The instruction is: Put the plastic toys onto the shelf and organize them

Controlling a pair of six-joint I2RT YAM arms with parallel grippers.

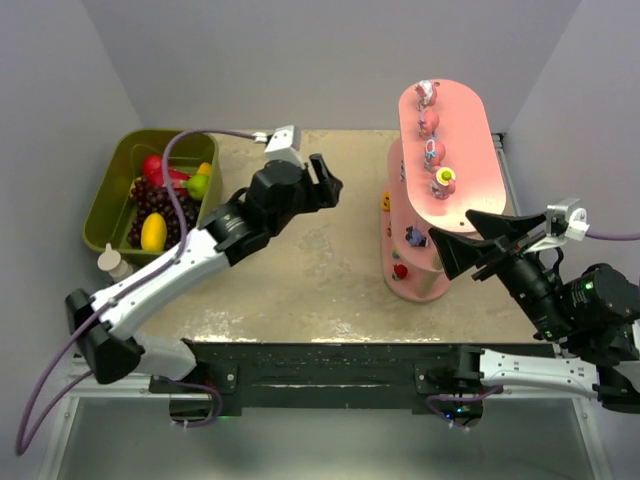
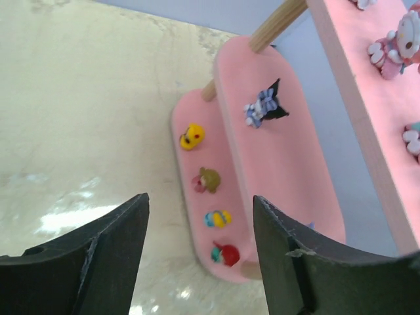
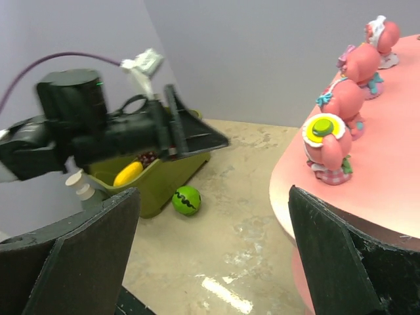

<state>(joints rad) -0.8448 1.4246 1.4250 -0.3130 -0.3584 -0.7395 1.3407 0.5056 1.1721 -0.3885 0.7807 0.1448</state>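
Note:
The pink three-tier shelf stands at the right of the table. Several pink toys line its top board, and they show close up in the right wrist view. A dark blue-purple toy sits on the middle board. Yellow, brown, blue-yellow and red toys sit on the bottom board. My left gripper is open and empty above the table, left of the shelf. My right gripper is open and empty beside the shelf's near end.
An olive-green bin at the far left holds fake grapes, a lemon and an apple. A white bottle stands at its near corner. A green ball lies on the table beside the bin.

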